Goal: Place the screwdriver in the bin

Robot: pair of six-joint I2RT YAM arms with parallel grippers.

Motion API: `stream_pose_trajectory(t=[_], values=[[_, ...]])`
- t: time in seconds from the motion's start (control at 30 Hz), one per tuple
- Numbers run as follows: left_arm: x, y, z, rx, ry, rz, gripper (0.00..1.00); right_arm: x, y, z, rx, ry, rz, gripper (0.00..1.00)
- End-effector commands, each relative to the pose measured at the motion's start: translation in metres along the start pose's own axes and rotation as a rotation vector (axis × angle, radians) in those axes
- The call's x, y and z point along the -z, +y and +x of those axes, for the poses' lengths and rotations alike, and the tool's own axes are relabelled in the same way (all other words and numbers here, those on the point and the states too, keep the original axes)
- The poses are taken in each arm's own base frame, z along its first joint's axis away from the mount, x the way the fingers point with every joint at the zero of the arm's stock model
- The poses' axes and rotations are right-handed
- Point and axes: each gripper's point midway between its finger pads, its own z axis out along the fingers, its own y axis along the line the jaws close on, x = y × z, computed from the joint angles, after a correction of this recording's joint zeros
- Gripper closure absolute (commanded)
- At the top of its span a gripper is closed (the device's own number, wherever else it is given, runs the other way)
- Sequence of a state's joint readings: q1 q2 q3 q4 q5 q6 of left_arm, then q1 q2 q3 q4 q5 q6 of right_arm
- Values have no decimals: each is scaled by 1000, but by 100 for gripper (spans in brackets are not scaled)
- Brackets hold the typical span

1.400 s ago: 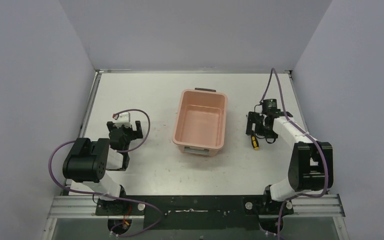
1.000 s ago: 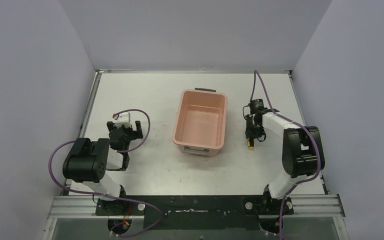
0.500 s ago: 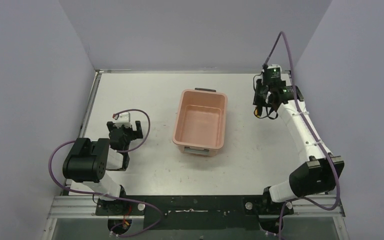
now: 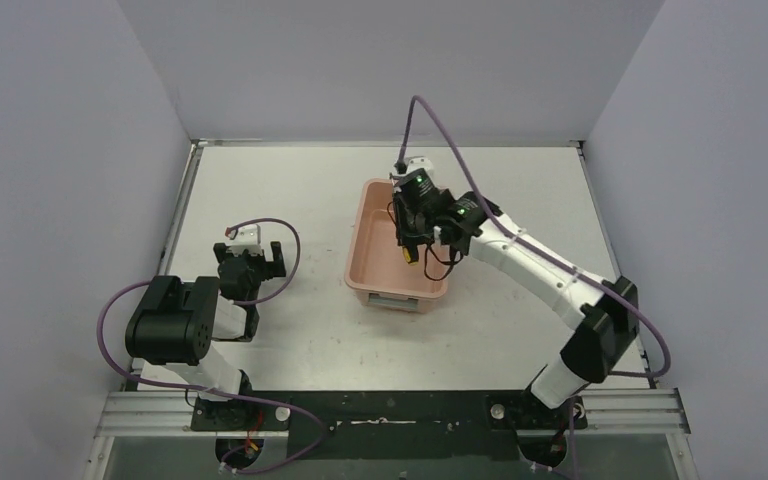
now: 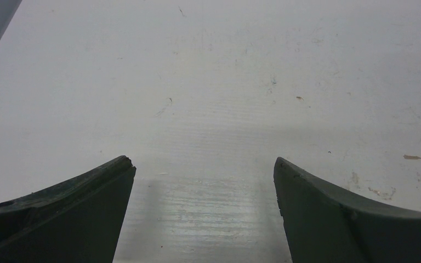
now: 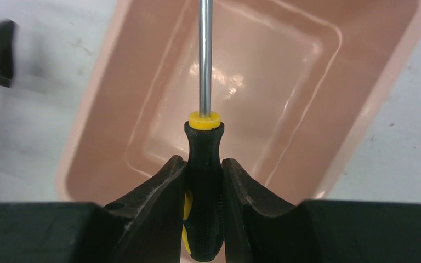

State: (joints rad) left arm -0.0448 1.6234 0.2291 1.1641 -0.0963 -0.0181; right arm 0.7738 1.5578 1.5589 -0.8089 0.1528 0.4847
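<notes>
**Screwdriver held above the bin, release not yet made**

We see the right tool (image 6: pixel 204 162) closed narrowly on the black-and-yellow handle of the screwdriver (image 6: pixel 205 137). The thin shaft points ahead of the fingers, toward the inside of the bin (image 6: pixel 362 109).

In our judgement, the main risk is the release. The handle is held only between two fingertips, so it may turn as the jaws open. The tip could then strike the bin floor, and the screwdriver could bounce or lean over a long wall and fall on the bench (image 4: pixel 290 180). A lower release would reduce this risk.

The right arm reaches from the near right corner of the bench across the bin, with its wrist tipped downward. The left arm rests folded near the left edge. The left tool (image 5: pixel 203 167) is wide and holds nothing.
</notes>
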Motion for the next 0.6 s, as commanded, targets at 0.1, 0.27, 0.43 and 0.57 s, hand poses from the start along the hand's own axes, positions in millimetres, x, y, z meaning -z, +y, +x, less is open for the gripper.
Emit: stream_pose_trajectory(t=[0.1, 0.27, 0.43, 0.57], values=[[-6, -3, -26, 10, -88, 9, 3, -87, -2, 63, -17, 150, 41, 100], [-6, -3, -27, 10, -90, 9, 3, -133, -15, 96, 10, 234, 90, 100], [-6, -2, -26, 10, -88, 8, 3, -156, -24, 119, 8, 286, 120, 89], [-6, -3, -26, 9, -88, 9, 3, -153, -22, 118, 0, 292, 120, 50]])
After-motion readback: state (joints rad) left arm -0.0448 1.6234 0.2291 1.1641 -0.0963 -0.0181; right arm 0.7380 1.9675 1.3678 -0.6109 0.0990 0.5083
